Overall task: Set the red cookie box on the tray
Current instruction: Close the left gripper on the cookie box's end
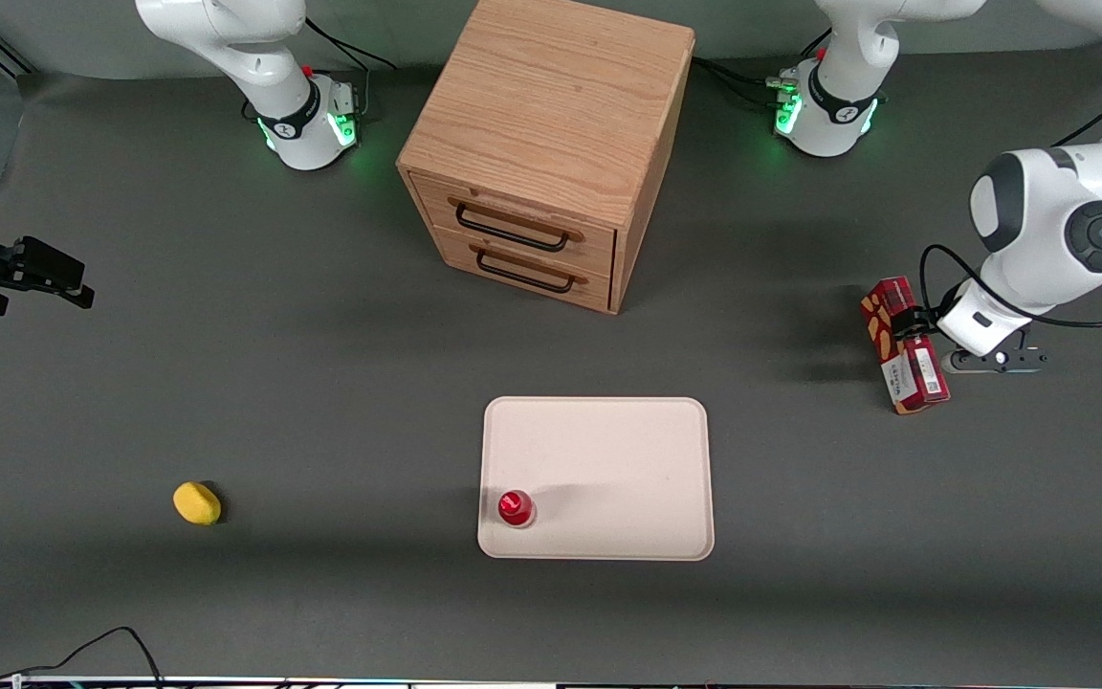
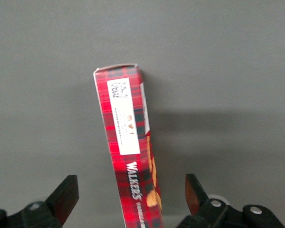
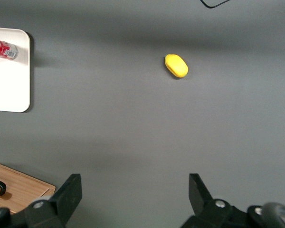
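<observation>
Red cookie box point(image 2: 131, 156) between spread pincer point(image 2: 132, 202) fingers point(image 2: 65, 195); untouched; tray point(image 1: 608, 450) apart.

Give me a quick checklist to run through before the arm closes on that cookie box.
1. Left gripper open, with fingers either side of the long dark-red tartan cookie box: ok.
2. Fingers touching the box: not ok, gaps show.
3. Box centred between fingers: ok, roughly.
4. Box resting on the grey table: ok.
5. Cream-white rectangular tray has room: ok.
6. Small red-capped bottle on the tray's corner: avoid it.
</observation>
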`<act>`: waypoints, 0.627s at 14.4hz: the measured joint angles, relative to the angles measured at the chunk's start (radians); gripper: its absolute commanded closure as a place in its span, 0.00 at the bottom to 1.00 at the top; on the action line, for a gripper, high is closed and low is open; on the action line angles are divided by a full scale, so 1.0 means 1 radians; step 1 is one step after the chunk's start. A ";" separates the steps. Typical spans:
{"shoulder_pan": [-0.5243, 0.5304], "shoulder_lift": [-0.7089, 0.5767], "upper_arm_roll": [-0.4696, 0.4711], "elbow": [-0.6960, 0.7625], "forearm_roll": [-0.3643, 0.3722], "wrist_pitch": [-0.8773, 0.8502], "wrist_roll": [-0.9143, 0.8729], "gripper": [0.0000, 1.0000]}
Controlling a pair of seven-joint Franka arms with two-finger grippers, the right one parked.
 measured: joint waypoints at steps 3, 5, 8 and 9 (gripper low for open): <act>0.002 0.050 0.012 -0.013 -0.049 0.081 -0.004 0.00; 0.002 0.092 0.012 -0.018 -0.078 0.132 -0.006 0.03; 0.002 0.140 0.012 -0.018 -0.102 0.187 -0.007 0.57; 0.002 0.147 0.012 -0.018 -0.103 0.195 -0.007 0.81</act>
